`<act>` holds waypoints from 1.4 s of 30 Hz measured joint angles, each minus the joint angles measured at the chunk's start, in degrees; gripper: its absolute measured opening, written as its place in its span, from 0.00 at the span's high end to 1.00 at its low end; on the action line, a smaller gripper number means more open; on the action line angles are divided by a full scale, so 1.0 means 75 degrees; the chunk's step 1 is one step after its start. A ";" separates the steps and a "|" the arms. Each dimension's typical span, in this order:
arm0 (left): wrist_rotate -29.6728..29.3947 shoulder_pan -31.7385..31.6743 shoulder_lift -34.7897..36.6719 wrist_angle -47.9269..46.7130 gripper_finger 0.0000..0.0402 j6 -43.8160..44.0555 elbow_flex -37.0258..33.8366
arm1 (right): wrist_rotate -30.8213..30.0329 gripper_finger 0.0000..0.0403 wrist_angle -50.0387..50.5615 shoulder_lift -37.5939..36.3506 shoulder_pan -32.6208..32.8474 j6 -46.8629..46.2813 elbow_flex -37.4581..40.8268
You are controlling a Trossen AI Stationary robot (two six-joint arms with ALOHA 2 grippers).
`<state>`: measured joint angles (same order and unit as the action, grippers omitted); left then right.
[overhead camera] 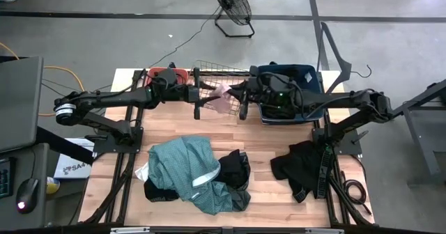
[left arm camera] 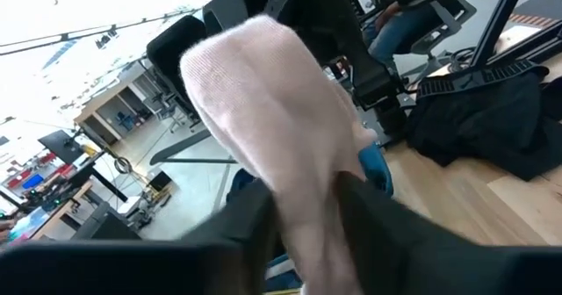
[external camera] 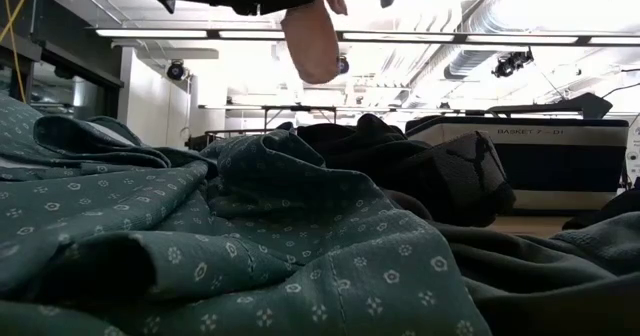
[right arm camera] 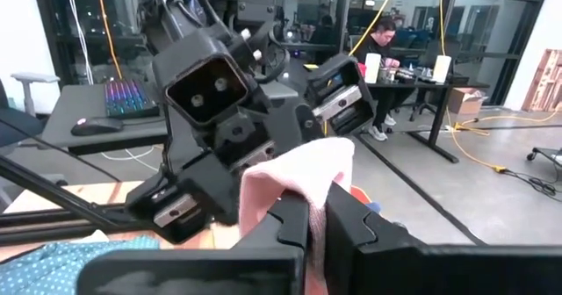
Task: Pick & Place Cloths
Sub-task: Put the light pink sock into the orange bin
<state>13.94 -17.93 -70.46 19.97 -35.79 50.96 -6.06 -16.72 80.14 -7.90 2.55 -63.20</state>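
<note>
Pink cloth (overhead camera: 221,98): a small pale pink piece held up in the air over the far part of the table, between the two grippers. In the low view it hangs downward, long axis roughly vertical, rounded end lowest.
Left gripper (overhead camera: 206,95): fingers closed in on one side of the pink cloth; the left wrist view shows the fabric pinched between its two dark fingers (left arm camera: 255,229).
Right gripper (overhead camera: 235,93): fingers fully closed on the opposite side of the same pink cloth, seen clamped in the right wrist view.
Teal cloth (overhead camera: 187,166): one large patterned piece, crumpled on the near middle of the table.
Black cloths: one (overhead camera: 235,170) lying on the teal cloth, one (overhead camera: 162,191) poking out at its near left edge, and one (overhead camera: 301,166) lying apart on the right side of the table.
Red tub (overhead camera: 167,72): one, at the far edge, left of centre.
Blue bin (overhead camera: 287,77): one, at the far edge, under the right arm.
</note>
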 joint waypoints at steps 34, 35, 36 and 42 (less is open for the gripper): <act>-0.7074 -0.0380 0.0236 -0.1897 1.00 -0.0009 -0.0003 | -0.1663 0.27 0.2274 -0.0920 0.0000 -0.0174 0.0000; -0.7286 -0.0469 0.0241 -0.2067 1.00 0.0000 -0.0003 | -0.1661 0.27 0.2307 -0.0915 0.0000 -0.0181 0.0000; -0.7509 -0.0572 0.0244 -0.2243 1.00 0.0002 -0.0003 | -0.1664 0.28 0.2335 -0.0915 0.0000 -0.0184 0.0000; -0.8490 -0.1366 0.0245 -0.3026 1.00 0.0278 -0.0003 | -0.1659 0.29 0.2328 -0.0915 0.0003 -0.0195 0.0000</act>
<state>-49.74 -28.18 -68.62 -2.73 -33.70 50.94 -18.50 0.74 73.28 -7.88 1.08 -63.20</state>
